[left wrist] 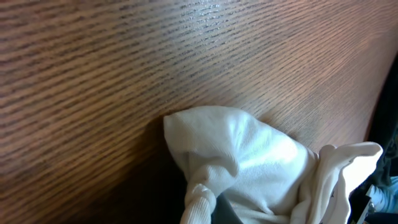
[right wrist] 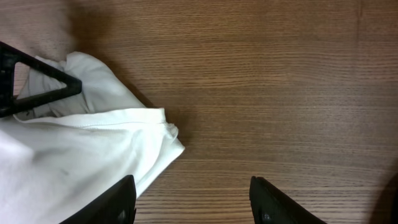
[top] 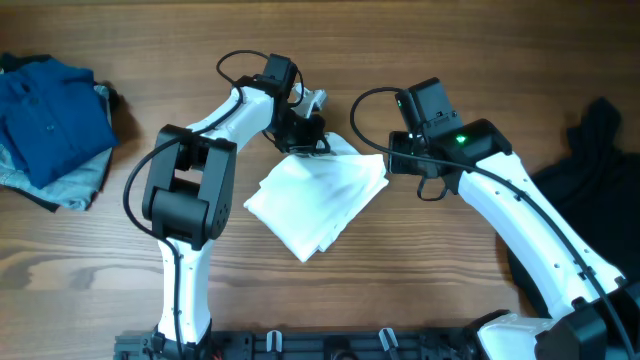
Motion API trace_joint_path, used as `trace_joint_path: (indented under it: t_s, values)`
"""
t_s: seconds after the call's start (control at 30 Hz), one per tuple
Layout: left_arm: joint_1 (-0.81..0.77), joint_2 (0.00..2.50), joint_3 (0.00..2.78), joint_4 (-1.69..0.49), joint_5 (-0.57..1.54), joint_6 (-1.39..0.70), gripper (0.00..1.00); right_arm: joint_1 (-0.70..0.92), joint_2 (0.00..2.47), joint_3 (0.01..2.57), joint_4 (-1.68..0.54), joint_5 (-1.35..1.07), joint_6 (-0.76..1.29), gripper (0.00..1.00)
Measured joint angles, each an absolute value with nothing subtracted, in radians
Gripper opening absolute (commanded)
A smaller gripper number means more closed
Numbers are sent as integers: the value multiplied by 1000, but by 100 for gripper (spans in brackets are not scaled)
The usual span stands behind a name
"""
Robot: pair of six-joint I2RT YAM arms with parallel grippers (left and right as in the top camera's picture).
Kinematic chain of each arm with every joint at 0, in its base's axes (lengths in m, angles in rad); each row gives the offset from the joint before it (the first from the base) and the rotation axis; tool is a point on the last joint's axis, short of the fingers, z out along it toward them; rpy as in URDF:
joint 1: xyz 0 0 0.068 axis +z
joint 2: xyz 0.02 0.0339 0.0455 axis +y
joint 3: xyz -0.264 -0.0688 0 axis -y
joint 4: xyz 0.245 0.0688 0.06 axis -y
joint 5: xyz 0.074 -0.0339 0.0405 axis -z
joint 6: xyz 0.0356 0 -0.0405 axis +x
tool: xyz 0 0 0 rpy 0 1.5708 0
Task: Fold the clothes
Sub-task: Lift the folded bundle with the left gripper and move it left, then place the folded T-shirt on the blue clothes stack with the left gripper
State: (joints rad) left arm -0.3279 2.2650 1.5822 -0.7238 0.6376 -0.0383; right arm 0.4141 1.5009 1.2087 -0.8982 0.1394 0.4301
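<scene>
A white T-shirt (top: 315, 200) lies folded into a rough diamond at the table's middle. My left gripper (top: 302, 135) is at its far corner and is shut on bunched white cloth (left wrist: 249, 162). My right gripper (top: 397, 165) is at the shirt's right corner, well above the wood. Its fingers (right wrist: 193, 202) are open and empty, and the shirt's edge (right wrist: 93, 149) lies by the left finger. The left gripper's black finger (right wrist: 43, 87) shows on the cloth in the right wrist view. No lettering shows on the shirt.
Blue and denim garments (top: 50, 125) are piled at the far left of the table. A black garment (top: 590, 190) lies at the right edge, beside my right arm. Bare wood (top: 100, 260) lies in front of the shirt on the left.
</scene>
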Motion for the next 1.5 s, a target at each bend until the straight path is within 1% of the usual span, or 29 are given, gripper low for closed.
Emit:
trace_joint_path:
  t_s: [0.07,0.17,0.33,0.53,0.6,0.8,1.07,1.2,1.33,1.37,1.4,1.47,1.5]
  values:
    - [-313,2263,1581,-710,636,-39,4,414,1501,1209,-898,139,430,58]
    - [-246,2235,1570,-696,609,-49,4,414,1501,1209,-898,139,430,58]
    - [-16,2054,1563,-694,540,-61,4,414,1501,1209,-898,140,430,58]
    - [197,1919,1563,-645,518,-65,5,414,1501,1209,-897,148,430,58]
    - [293,1883,1563,-595,513,-65,5,414,1501,1209,-897,160,430,58]
    - [468,1821,1559,-425,509,-127,5,414,1501,1209,-897,162,430,58]
    - [621,1760,1559,-276,508,-208,8,414,1501,1209,-897,162,430,58]
    - [683,1760,1559,-272,414,-231,9,414,1501,1209,-894,163,430,58]
    - [733,1781,1559,-276,309,-239,13,414,1501,1209,-894,163,430,58]
    - [746,1790,1559,-275,299,-239,17,414,1501,1209,-894,163,430,58]
    - [764,1806,1559,-276,286,-240,30,414,1501,1209,-894,162,430,58]
    - [789,1827,1559,-276,274,-245,58,414,1501,1209,-894,163,430,58]
    - [800,1833,1559,-275,269,-244,95,414,1501,1209,-894,163,430,59]
